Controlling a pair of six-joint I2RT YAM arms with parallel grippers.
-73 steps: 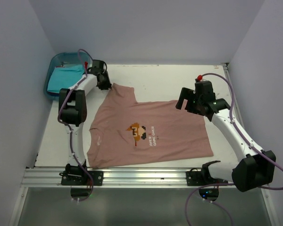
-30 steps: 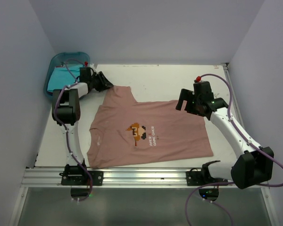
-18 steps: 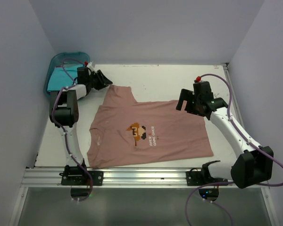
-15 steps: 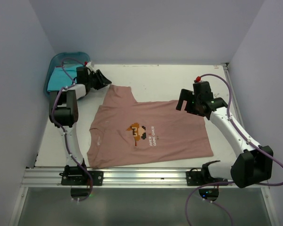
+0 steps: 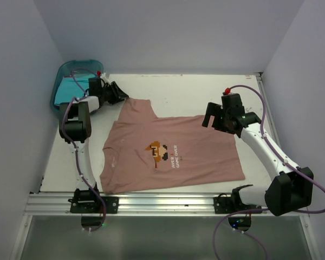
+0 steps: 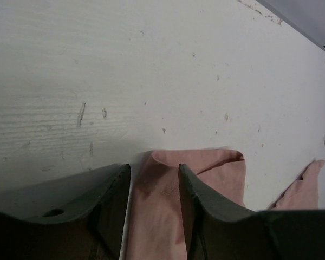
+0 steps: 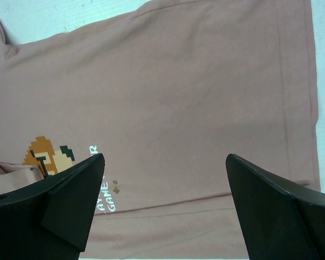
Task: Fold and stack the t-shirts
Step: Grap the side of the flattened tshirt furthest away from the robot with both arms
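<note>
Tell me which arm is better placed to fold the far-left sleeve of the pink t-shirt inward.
Left. The left gripper straddles that sleeve of the pink t-shirt, partly open. The right gripper hangs wide open over the shirt's opposite side.

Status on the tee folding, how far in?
Done: the pink tee's near side and sleeve are folded in; its far side still lies spread out. In hand: left claw straddles its far sleeve, grip unclear; right claw hangs open over the tee. Left: finish folding it, then the turquoise tee in the bin, and stack.
</note>
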